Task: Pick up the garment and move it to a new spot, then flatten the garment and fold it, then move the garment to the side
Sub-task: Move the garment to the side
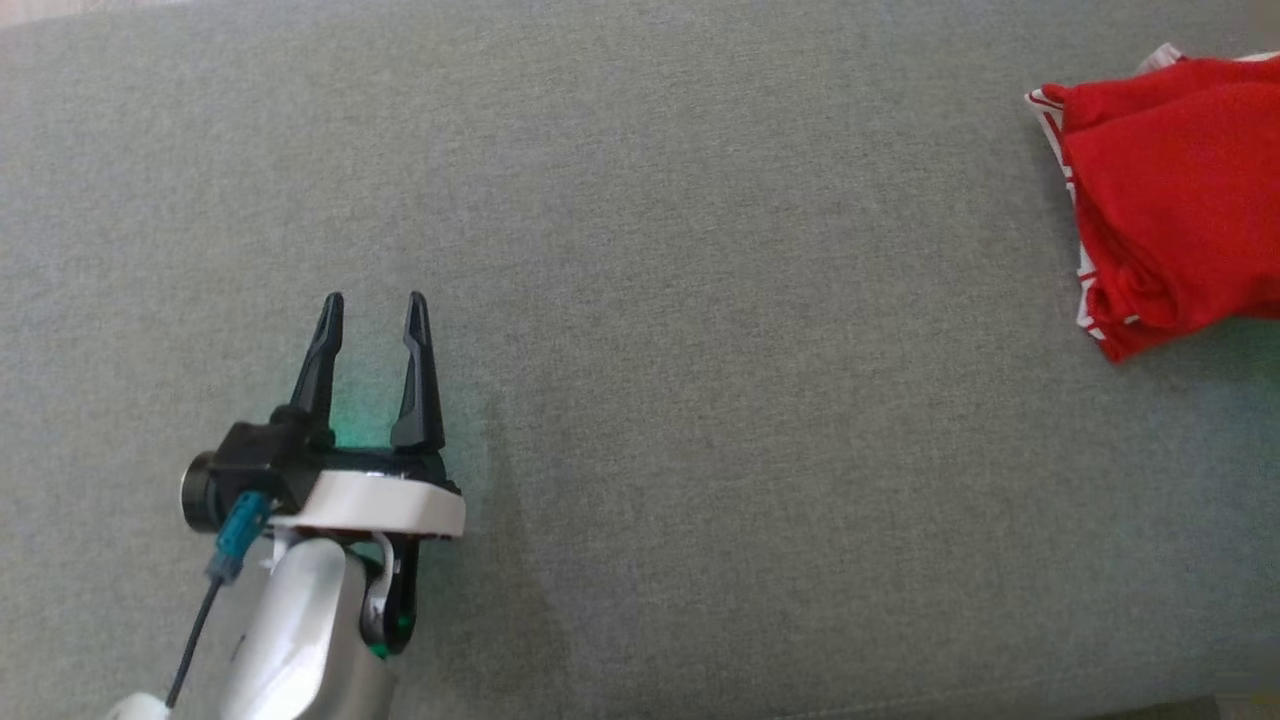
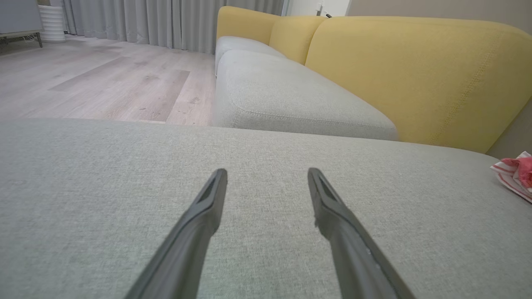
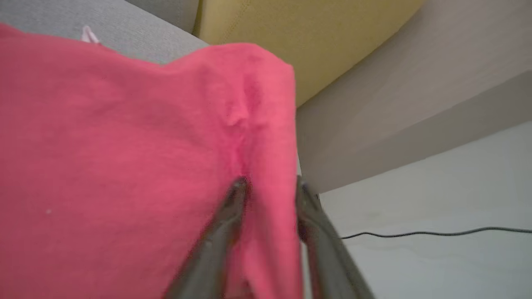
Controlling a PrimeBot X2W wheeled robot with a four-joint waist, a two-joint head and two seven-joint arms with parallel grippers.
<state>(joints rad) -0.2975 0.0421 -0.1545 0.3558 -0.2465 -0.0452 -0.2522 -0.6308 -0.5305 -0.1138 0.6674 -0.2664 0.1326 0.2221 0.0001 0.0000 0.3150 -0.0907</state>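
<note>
The right pincer is opening around a fold of the red cloth garment with white striped edging. The fold lies loose between its two dark fingers, and the rest of the cloth spreads away toward 10 o'clock in the right wrist view. This picture is blurred, so I cannot tell how deep the fold sits.

I judge this to be the main risk: if only a thin edge gets caught, the weight of the cloth may pull it out when the arm lifts or carries it. A grasp at one point also lets the garment hang bunched, so it may land crumpled at the new spot and be harder to flatten. The thin black cable on the pale floor at 4 o'clock suggests that the seat edge is near, so a slipped garment could fall off.

The left pincer is released and empty, with its fingers well apart and pointing to 12 o'clock. It sits at 7 o'clock of the head view, over the grey woven sofa seat, and its pale forearm rises from the bottom edge. The garment is at 2 o'clock there, well apart from this pincer and partly cut by the picture edge.
</note>
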